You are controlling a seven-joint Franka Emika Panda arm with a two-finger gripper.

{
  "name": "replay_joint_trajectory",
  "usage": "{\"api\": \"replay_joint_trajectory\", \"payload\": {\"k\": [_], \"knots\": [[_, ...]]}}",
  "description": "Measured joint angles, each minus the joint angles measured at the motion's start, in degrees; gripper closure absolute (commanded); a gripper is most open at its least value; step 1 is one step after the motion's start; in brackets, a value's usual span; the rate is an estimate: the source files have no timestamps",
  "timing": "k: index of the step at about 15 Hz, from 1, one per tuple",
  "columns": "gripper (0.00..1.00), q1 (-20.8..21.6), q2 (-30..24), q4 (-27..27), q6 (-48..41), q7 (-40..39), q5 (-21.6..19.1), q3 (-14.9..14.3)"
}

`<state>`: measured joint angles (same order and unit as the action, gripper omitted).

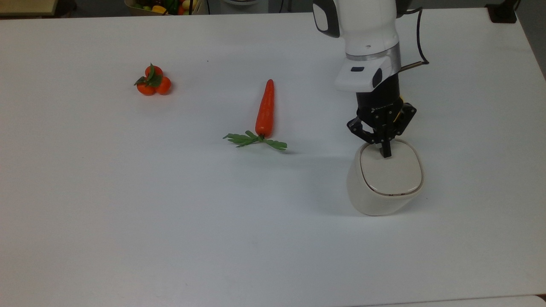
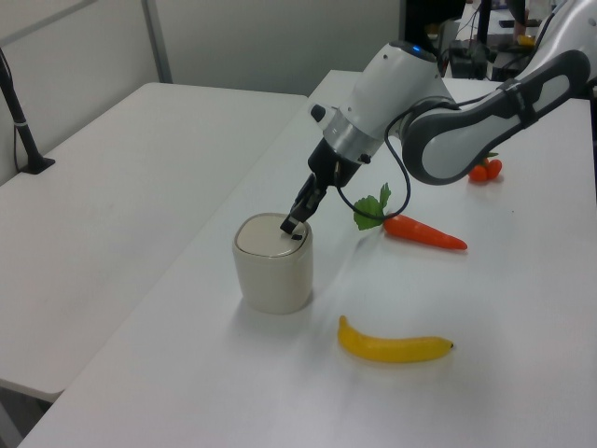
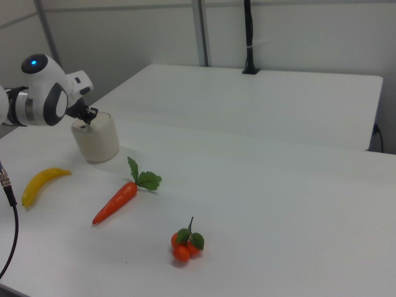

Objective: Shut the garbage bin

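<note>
The gripper [image 1: 386, 154], fingers pressed together, is touching the lid of the garbage bin [image 1: 386, 179] near the top view's right table [image 1: 128, 192] edge. The light, rigid plastic bin is likely sliding easily, so pressing downward suits it.

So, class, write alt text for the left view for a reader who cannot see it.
A robot gripper presses its shut fingertips on the closed lid of a cream garbage bin on a white table. A banana and carrot lie nearby.
</note>
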<state>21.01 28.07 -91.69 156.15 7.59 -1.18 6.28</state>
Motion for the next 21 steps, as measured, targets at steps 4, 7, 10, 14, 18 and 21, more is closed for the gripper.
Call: {"api": "replay_joint_trajectory", "payload": {"k": [4, 7, 10, 14, 18, 21], "knots": [[0.97, -2.2, -4.4, 0.0, -4.9, 0.0, 0.0, 0.0], [0.74, -4.1, -9.0, 0.0, -13.4, 0.0, 0.0, 0.1], [0.35, -7.0, -14.3, 0.0, -25.3, 0.0, 0.0, 0.0], [0.0, -10.4, -20.9, 0.0, -45.0, -0.1, 0.0, -0.3], [0.0, -11.4, -28.0, 0.0, -60.4, 0.0, 0.0, -3.9], [0.0, -11.4, -31.0, -0.1, -66.3, 0.0, 0.0, -5.7]]}}
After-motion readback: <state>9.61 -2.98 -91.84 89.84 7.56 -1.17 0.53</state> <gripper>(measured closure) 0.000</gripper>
